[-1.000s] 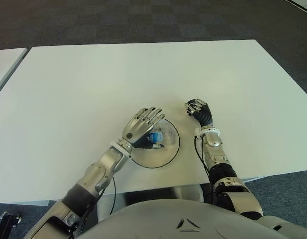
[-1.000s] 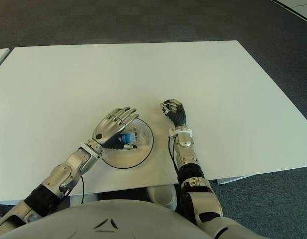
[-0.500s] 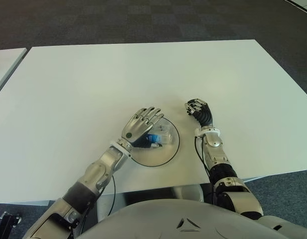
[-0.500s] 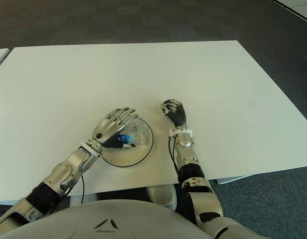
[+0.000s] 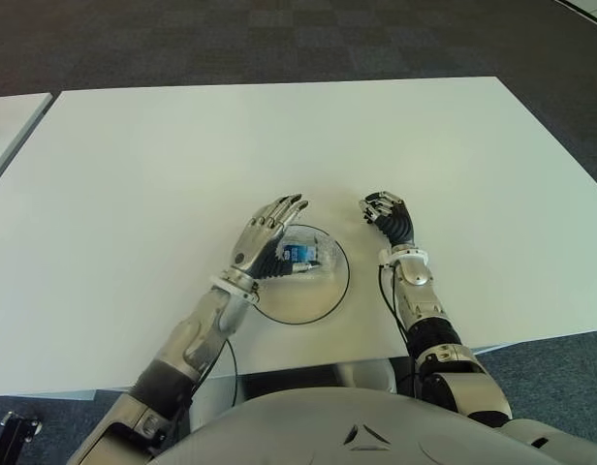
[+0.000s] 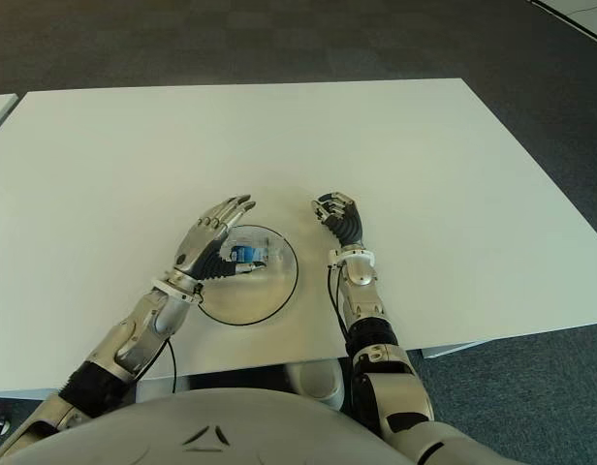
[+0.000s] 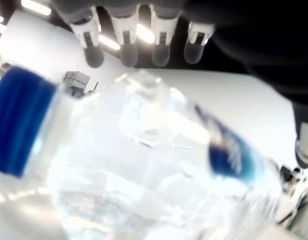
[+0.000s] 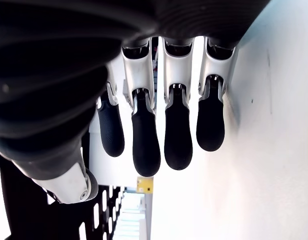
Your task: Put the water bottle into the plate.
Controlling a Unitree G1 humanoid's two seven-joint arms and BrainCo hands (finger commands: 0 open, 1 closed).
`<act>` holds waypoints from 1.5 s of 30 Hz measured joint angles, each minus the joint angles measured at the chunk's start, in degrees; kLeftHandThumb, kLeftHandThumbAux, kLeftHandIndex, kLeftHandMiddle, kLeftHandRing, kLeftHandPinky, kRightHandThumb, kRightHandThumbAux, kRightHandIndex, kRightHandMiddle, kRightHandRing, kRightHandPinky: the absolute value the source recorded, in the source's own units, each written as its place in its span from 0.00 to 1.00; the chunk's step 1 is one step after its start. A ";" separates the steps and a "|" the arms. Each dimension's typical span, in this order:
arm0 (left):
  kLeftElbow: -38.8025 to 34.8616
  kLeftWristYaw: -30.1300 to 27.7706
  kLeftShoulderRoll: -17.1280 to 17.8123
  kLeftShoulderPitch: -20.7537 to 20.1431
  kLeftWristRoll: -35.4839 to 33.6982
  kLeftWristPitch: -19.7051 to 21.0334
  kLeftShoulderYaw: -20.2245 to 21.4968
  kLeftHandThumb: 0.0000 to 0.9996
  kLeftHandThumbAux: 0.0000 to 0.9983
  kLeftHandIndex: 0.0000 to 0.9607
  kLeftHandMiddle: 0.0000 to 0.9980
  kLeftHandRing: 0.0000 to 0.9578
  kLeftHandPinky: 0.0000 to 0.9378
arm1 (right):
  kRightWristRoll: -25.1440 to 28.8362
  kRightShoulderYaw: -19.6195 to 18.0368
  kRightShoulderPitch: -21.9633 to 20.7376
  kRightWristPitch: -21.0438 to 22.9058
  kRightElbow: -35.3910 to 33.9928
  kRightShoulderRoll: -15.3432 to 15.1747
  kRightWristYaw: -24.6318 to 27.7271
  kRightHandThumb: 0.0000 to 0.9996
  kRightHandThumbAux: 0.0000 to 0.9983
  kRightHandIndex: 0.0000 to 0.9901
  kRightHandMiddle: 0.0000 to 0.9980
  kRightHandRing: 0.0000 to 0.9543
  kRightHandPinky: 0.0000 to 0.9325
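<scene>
The water bottle (image 5: 303, 256) lies on its side inside the plate (image 5: 323, 300), toward the plate's far edge, its blue label facing up. That placement looks like the goal already met: the bottle's whole body sits within the dark rim, none of it over the white surface (image 5: 182, 155).

The left hand (image 5: 263, 242) stands just beside the bottle on its left, fingers straightened and fanned upward, palm turned toward the bottle. It has hold of nothing (the left wrist view shows the fingertips spread well above the bottle's clear body, with the blue cap off to one side). Judging by this posture, the hand has let go and is positioned to leave without knocking the bottle, which could roll since it lies flat.

The right hand (image 5: 386, 215) shows to the right of the plate, apart from it, fingers curled inward around nothing; it appears idle.

Counted: one bottle, one plate, two hands, one surface carrying them.
</scene>
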 measured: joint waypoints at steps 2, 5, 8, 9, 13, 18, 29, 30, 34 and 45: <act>0.20 0.00 -1.21 0.59 -3.80 -2.07 1.42 0.08 0.43 0.00 0.00 0.00 0.00 | 0.02 -0.04 0.01 0.00 0.01 0.00 0.12 0.71 0.73 0.44 0.62 0.63 0.64; 0.55 -0.05 -2.33 1.28 -7.81 -4.53 2.95 0.08 0.43 0.00 0.00 0.00 0.00 | 0.02 -0.06 0.03 0.00 0.01 0.00 0.26 0.71 0.73 0.44 0.62 0.63 0.64; 1.46 -0.57 -2.78 1.55 -11.52 -6.61 4.69 0.08 0.43 0.00 0.00 0.00 0.00 | 0.00 -0.04 0.04 0.00 0.00 0.00 0.29 0.71 0.73 0.44 0.62 0.63 0.64; 1.99 -0.64 -2.95 1.63 -12.80 -7.44 5.67 0.07 0.43 0.00 0.00 0.00 0.00 | 0.00 -0.02 0.05 0.00 -0.02 0.00 0.29 0.71 0.73 0.44 0.62 0.63 0.64; 2.92 -0.61 -4.07 1.94 -16.49 -8.15 8.85 0.06 0.46 0.00 0.00 0.00 0.00 | -0.02 0.00 0.14 0.00 -0.20 -0.08 0.30 0.71 0.73 0.44 0.62 0.63 0.65; 3.08 -0.55 -6.96 2.60 -19.73 -8.16 11.68 0.05 0.47 0.00 0.00 0.00 0.00 | -0.05 0.10 0.26 0.00 -0.26 -0.19 0.32 0.71 0.73 0.44 0.62 0.63 0.64; 4.65 0.38 -12.14 2.20 -25.52 -15.86 17.03 0.01 0.47 0.00 0.00 0.00 0.00 | 0.01 0.10 0.29 0.00 -0.42 -0.05 0.51 0.71 0.73 0.44 0.62 0.63 0.64; 4.89 0.33 -12.14 2.13 -26.36 -17.02 17.74 0.01 0.47 0.00 0.00 0.00 0.00 | 0.04 0.08 0.29 0.00 -0.42 -0.02 0.61 0.71 0.73 0.44 0.62 0.63 0.64; 6.96 -0.36 -12.10 1.55 -28.69 -20.73 20.03 0.00 0.48 0.00 0.00 0.00 0.00 | 0.05 -0.01 0.28 -0.01 -0.39 0.01 0.76 0.71 0.73 0.44 0.62 0.63 0.64; 13.55 -3.36 -12.52 1.11 -34.65 -24.39 24.76 0.00 0.53 0.00 0.00 0.00 0.00 | 0.03 -0.10 0.32 -0.04 -0.28 0.06 0.75 0.71 0.73 0.44 0.62 0.63 0.64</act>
